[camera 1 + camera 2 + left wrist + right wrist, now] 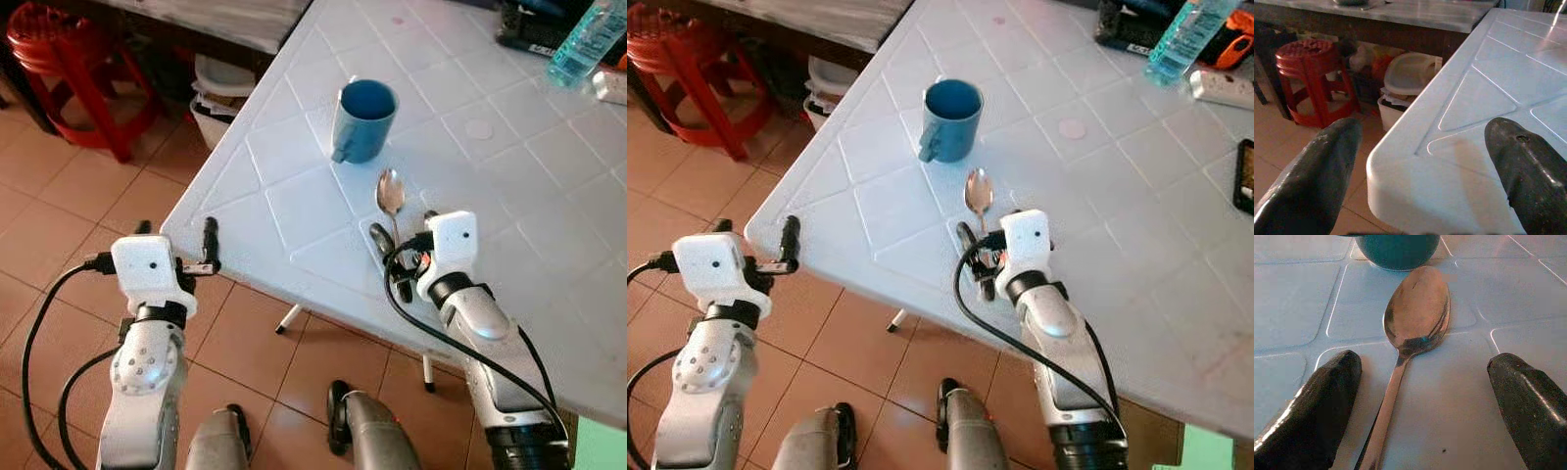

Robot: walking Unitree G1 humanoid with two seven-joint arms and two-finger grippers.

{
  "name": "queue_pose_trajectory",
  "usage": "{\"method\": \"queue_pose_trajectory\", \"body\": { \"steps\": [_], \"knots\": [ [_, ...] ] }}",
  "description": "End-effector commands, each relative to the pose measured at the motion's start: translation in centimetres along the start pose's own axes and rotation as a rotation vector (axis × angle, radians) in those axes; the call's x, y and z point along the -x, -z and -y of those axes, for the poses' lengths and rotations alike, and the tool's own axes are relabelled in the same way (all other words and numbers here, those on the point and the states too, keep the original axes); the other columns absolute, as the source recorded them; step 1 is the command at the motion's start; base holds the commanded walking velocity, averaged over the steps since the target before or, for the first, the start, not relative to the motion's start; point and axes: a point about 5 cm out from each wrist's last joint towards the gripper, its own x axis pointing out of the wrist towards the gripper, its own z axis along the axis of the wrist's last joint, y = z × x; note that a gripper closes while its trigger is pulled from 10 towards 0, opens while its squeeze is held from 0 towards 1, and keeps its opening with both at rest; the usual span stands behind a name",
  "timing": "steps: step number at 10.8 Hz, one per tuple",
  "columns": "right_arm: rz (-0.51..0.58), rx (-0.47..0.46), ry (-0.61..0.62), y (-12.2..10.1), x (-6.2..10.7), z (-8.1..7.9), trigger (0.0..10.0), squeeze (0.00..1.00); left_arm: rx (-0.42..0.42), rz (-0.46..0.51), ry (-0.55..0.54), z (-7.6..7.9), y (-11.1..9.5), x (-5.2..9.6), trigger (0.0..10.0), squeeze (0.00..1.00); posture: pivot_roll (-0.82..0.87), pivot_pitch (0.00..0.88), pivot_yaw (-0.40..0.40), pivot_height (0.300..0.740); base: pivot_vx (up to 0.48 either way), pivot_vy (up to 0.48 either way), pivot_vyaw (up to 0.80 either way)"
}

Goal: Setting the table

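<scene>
Two end effectors wide | right end effector [400,257] straddles spoon [390,193] handle, cup [363,119] at 12 | left end effector [176,246] straddles tabletop [294,211] corner | I judge spoon could skid into cup.

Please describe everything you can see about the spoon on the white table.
The spoon looks like polished metal, with a shiny oval bowl and a slim handle. It lies flat on the white table, bowl up, its tip close to the blue mug, though contact is unclear. The handle runs back between the open fingers of the right gripper, which do not touch it.
</scene>
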Motion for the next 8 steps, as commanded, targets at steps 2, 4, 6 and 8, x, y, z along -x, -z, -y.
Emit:
{"method": "queue_pose_trajectory", "body": {
  "steps": [2,4,6,8],
  "knots": [
    [-0.046,-0.015,0.032,0.3,-0.3,0.7,1.6,0.00,0.002,-0.013,0.009,-0.1,0.2,0.1,10.0,0.00,0.04,0.248,-0.040,0.740,0.000,0.000,0.00],
    [-0.091,-0.060,0.018,0.6,-0.5,0.3,0.0,0.00,0.002,-0.015,0.010,-0.1,0.2,0.2,10.0,0.00,0.05,0.251,-0.044,0.740,0.000,0.000,0.00],
    [-0.151,-0.106,0.015,0.9,-0.4,-0.2,0.0,0.00,0.004,-0.020,0.013,0.0,0.2,0.3,10.0,0.00,0.05,0.255,-0.044,0.740,0.000,0.000,0.00],
    [-0.192,-0.153,0.002,1.2,-0.2,-0.6,0.0,0.00,0.004,-0.023,0.017,0.0,0.2,0.2,10.0,0.00,0.04,0.257,-0.044,0.740,0.000,0.000,0.00]
  ]
}}
